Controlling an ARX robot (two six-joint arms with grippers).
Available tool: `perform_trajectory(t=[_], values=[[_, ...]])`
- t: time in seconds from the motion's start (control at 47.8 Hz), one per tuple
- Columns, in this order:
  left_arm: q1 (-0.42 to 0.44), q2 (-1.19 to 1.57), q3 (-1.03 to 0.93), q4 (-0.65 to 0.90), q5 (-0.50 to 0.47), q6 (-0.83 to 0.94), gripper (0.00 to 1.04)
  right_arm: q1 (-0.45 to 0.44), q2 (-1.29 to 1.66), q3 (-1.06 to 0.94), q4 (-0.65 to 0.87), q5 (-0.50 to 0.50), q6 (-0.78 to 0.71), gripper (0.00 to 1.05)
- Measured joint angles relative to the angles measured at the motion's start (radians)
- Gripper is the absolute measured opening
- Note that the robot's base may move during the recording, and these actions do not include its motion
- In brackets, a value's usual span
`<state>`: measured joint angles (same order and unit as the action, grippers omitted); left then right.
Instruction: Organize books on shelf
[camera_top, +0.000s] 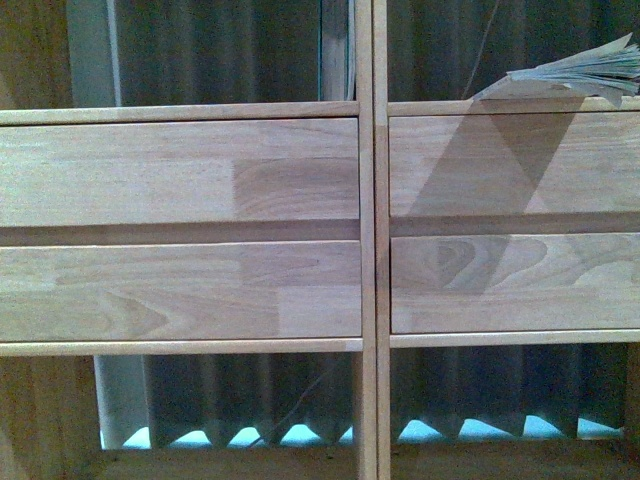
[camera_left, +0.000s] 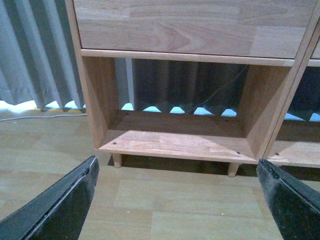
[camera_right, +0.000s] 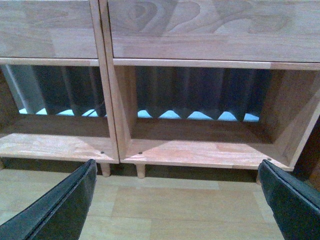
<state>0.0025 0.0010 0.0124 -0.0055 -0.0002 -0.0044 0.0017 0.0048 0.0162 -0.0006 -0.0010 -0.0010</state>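
Note:
The shelf fills the front view: light wood, plain drawer fronts, a double centre upright. In its upper right compartment a book lies flat, its pale pages fanned toward me. A narrow dark upright strip stands against the centre upright in the upper left compartment; I cannot tell if it is a book. My left gripper hangs open above the floor before the shelf's lower left compartment, which holds nothing. My right gripper is open too, facing the shelf's lower right compartment, also without books. Neither arm shows in the front view.
Grey curtains hang behind and left of the bookcase, with light showing under their hem. A thin cable runs behind the lower left compartment. Short round legs lift the bookcase off the pale plank floor.

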Motion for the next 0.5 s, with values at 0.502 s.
perform_trajectory(t=[0.502], values=[[0.000,0.000,0.000,0.000,0.001,0.000,0.97,0.000,0.000,0.000,0.000,0.000,0.000,0.98]])
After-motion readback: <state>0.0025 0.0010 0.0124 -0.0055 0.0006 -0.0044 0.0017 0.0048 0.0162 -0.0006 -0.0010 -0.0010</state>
